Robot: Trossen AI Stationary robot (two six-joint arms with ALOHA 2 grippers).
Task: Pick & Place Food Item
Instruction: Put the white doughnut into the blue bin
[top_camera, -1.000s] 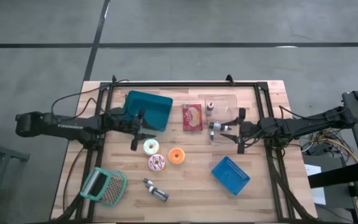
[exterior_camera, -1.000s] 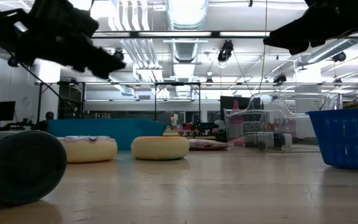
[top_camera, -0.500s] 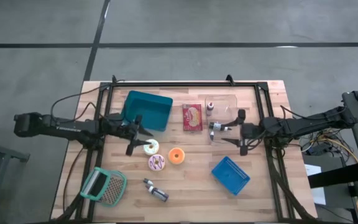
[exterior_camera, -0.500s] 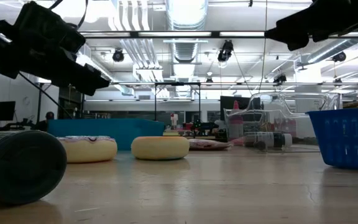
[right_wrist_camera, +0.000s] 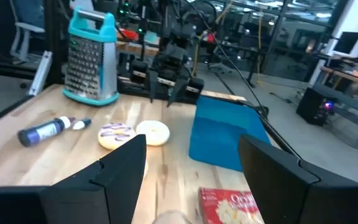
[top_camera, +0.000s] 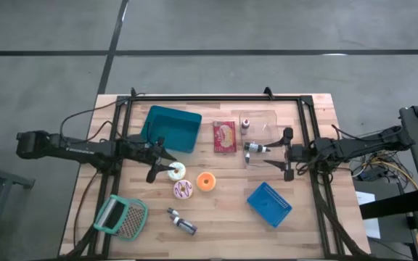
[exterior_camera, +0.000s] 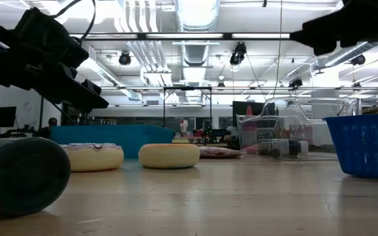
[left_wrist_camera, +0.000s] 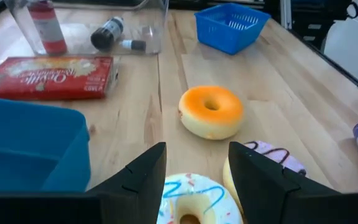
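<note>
Stage: early, nothing placed yet | left tool (top_camera: 167,161): hovering with jaws parted, empty, over white donut (top_camera: 175,171) lying mid-table beside teal bin (top_camera: 171,128) | right tool (top_camera: 279,154): waiting, jaws spread, near right edge

Our left gripper (top_camera: 163,162) pulled back toward the white donut (top_camera: 175,171), our right gripper (top_camera: 284,152) withdrawn from the clear box (top_camera: 261,125)
</note>
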